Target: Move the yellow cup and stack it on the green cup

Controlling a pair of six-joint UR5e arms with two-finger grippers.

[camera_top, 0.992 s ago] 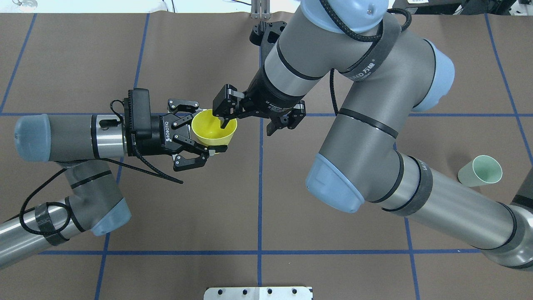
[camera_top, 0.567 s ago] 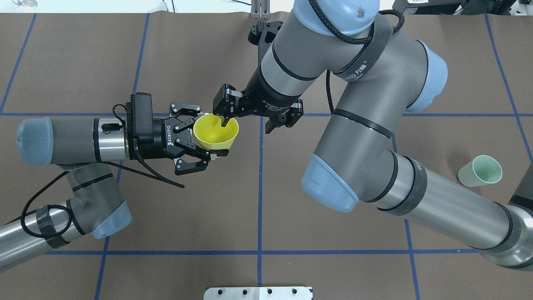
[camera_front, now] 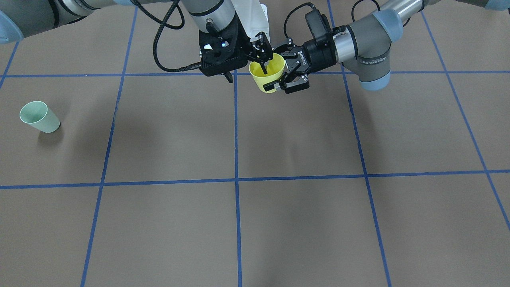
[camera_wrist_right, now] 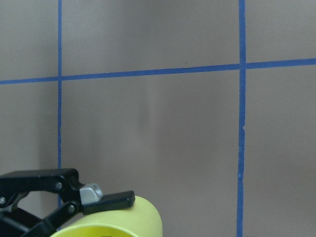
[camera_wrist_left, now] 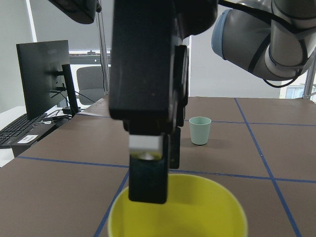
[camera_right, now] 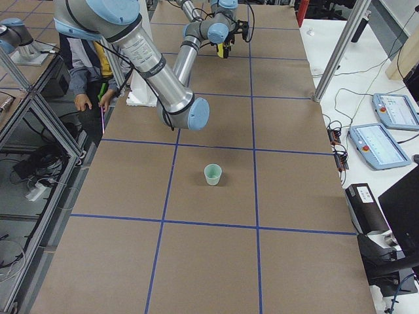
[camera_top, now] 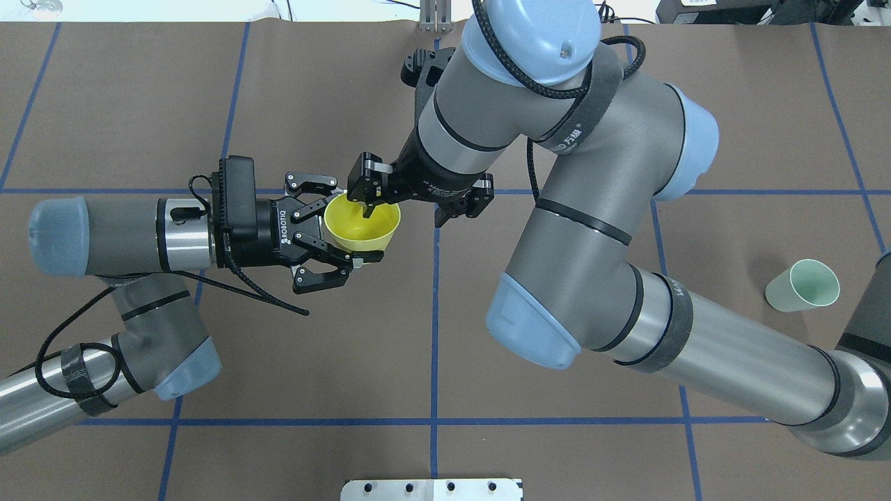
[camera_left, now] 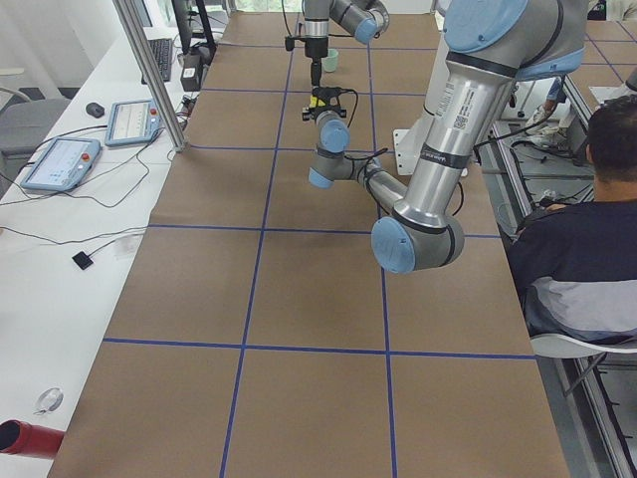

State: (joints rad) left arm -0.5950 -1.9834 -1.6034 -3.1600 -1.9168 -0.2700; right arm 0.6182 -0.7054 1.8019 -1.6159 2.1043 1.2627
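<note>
The yellow cup (camera_top: 362, 224) is held upright above the table by my left gripper (camera_top: 356, 225), whose fingers are shut around its wall. It also shows in the front view (camera_front: 269, 77). My right gripper (camera_top: 404, 215) is open, with one finger (camera_top: 367, 207) dipped inside the cup's rim and the other outside, on the cup's right. In the left wrist view that finger (camera_wrist_left: 148, 182) hangs over the yellow cup (camera_wrist_left: 177, 210). The green cup (camera_top: 800, 285) stands upright far to the right, also visible in the front view (camera_front: 39, 116).
The brown table carries a blue tape grid. A metal plate (camera_top: 431, 489) lies at the near edge. My right arm's elbow (camera_top: 536, 327) hangs over the table's middle. An operator (camera_left: 597, 229) sits by the robot's side.
My right arm has shifted left, bringing its finger further over and into the yellow cup. My left gripper moved slightly right, then held the cup still.
</note>
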